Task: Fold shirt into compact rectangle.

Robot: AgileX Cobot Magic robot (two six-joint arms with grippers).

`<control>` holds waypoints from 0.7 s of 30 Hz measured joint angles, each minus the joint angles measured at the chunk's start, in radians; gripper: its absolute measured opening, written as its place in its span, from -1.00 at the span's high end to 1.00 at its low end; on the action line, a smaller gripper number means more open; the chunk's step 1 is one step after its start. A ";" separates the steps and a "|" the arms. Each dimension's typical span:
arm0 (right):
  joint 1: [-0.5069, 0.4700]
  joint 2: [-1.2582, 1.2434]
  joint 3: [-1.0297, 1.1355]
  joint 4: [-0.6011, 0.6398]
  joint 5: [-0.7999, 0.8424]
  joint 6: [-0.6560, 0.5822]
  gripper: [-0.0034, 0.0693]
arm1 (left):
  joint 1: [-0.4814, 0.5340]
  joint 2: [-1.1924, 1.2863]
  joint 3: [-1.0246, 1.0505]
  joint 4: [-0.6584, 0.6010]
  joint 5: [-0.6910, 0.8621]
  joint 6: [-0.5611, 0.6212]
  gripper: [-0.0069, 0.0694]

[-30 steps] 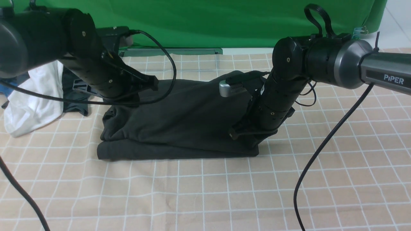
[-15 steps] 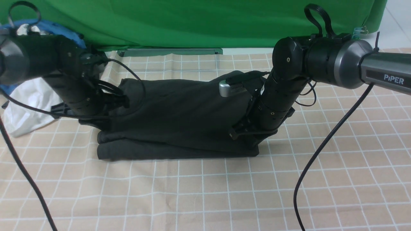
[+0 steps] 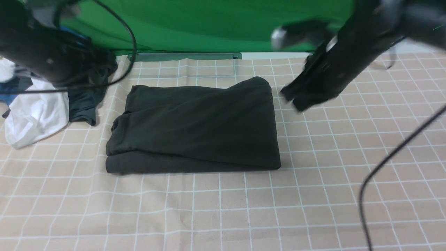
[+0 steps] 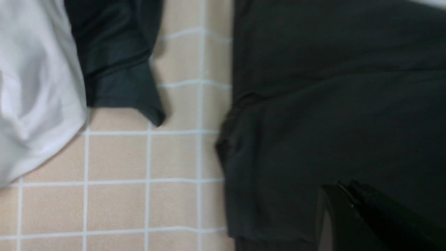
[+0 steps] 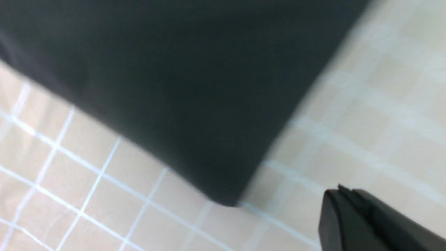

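The black shirt (image 3: pixel 195 129) lies folded into a thick rectangle in the middle of the checked cloth, and nothing touches it. Its logo and label are hidden. My left arm (image 3: pixel 48 52) is raised at the back left, blurred. In the left wrist view the left gripper (image 4: pixel 345 184) is shut and empty, hanging above the shirt's (image 4: pixel 331 104) left edge. My right gripper (image 3: pixel 296 101) is lifted to the right of the shirt's far right corner, blurred. It (image 5: pixel 340 190) is shut and empty over bare cloth beside the shirt's corner (image 5: pixel 174 69).
A white garment (image 3: pixel 35 111) and a dark blue-grey garment (image 3: pixel 83 104) lie heaped at the left, close to the shirt's left edge. A green backdrop (image 3: pixel 209 24) closes the back. The right arm's black cable (image 3: pixel 383 167) hangs over the checked tablecloth (image 3: pixel 223 209).
Both arms have come off the shirt and risen: the left swung to the back left, the right lifted to the back right. The shirt has settled flat in its folded shape.
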 joint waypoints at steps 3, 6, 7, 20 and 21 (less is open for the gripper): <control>-0.056 -0.142 0.016 -0.006 -0.003 -0.001 0.80 | 0.000 -0.144 0.024 -0.026 0.002 0.015 0.77; -0.119 -0.387 0.087 -0.014 -0.070 -0.019 0.80 | 0.000 -0.372 0.111 -0.034 -0.013 0.017 0.77; -0.126 -0.444 0.113 -0.016 -0.099 -0.025 0.80 | 0.000 -0.410 0.129 -0.034 -0.016 0.017 0.77; -0.134 -1.284 0.825 -0.018 -0.855 -0.049 0.80 | 0.000 -1.152 0.630 -0.042 -0.154 -0.030 0.77; -0.134 -1.327 0.868 -0.018 -0.899 -0.049 0.80 | 0.000 -1.199 0.664 -0.042 -0.174 -0.035 0.77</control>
